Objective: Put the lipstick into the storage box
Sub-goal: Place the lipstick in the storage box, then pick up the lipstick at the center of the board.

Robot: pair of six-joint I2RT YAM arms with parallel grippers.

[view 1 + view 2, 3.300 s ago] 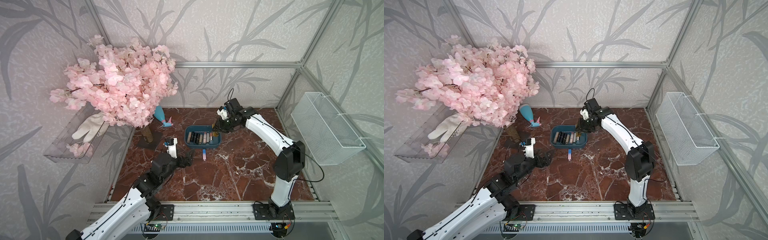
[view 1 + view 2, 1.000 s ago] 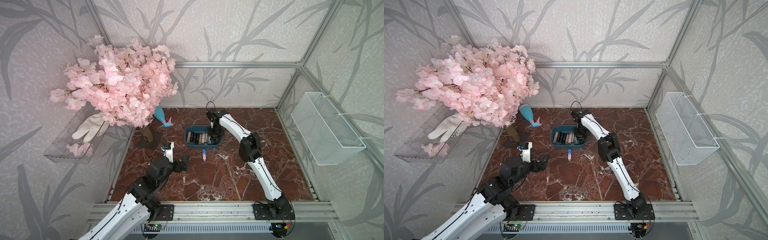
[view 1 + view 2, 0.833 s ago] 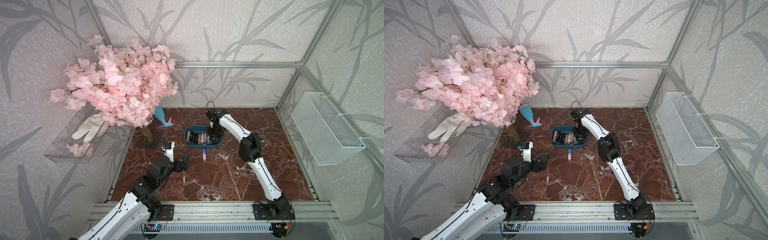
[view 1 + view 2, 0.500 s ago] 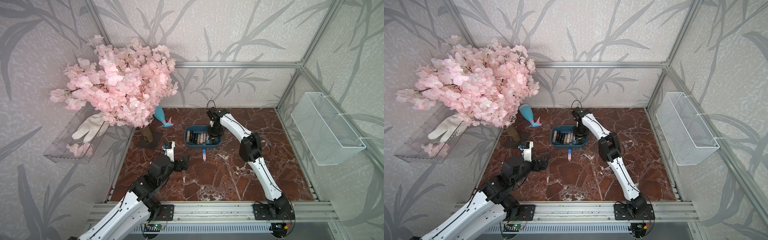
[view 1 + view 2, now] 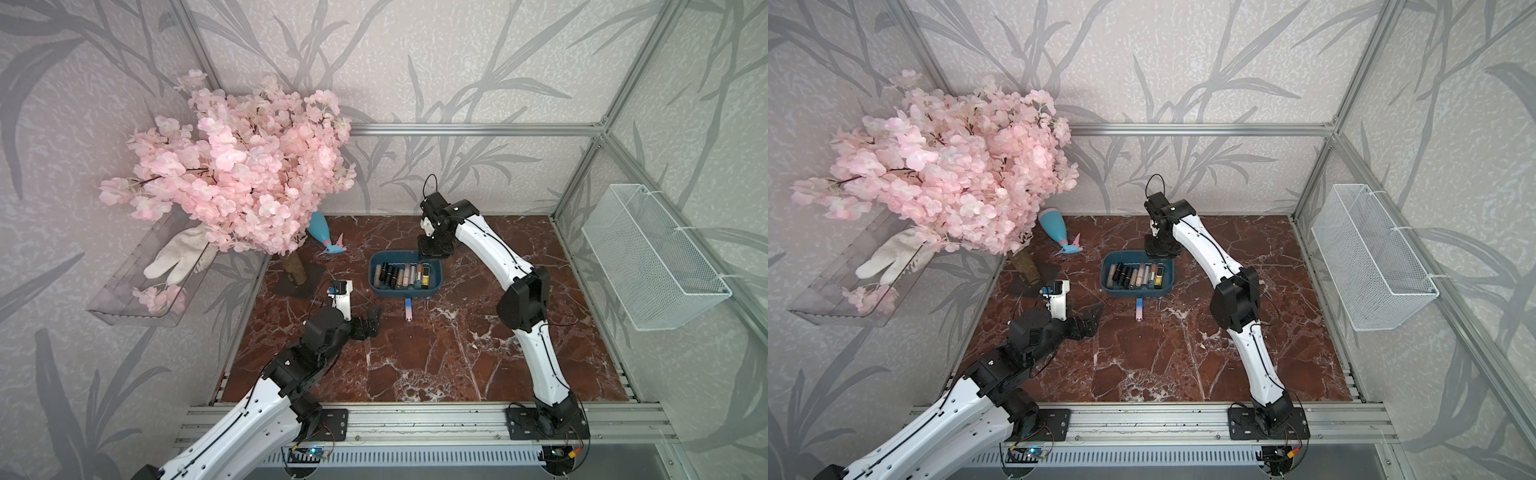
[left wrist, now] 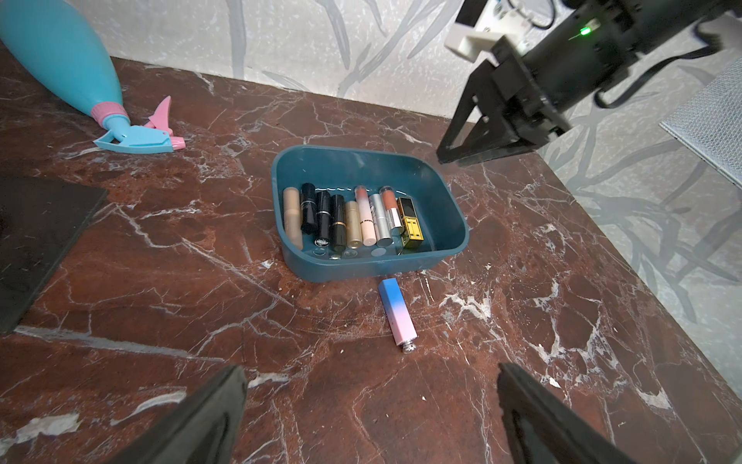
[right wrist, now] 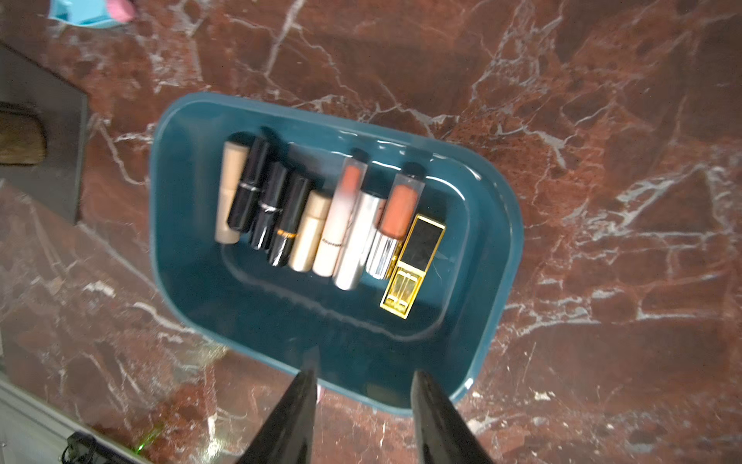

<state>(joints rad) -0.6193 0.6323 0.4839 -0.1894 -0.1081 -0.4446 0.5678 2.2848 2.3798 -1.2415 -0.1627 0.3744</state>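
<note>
The red marble table [image 5: 457, 353] fills the lower middle of both top views. The teal storage box [image 5: 405, 294] sits just above the table's centre and already holds a row of tubes [image 6: 349, 219] lying side by side. My right pincer [image 5: 434, 251] hangs over the upper right corner of the box, fingers parted a moderate way with nothing between them. My left pincer [image 5: 365, 326] hovers low, left of centre, spread wide and empty. The lipstick [image 5: 409, 309] left to do lies flat on the table just below the box's near wall. I cannot tell whether its blue end touches that wall. It is a square-sided stick fading from blue to pink, with a small silver knob [image 6: 408, 348] at the end pointing away from the box. I judge it light, rigid and glossy, so it may skid or twist if pinched near an end. Its flat faces suit my pads. I would close squarely and gently across the middle, on the two long sides, keeping off the knob.
</note>
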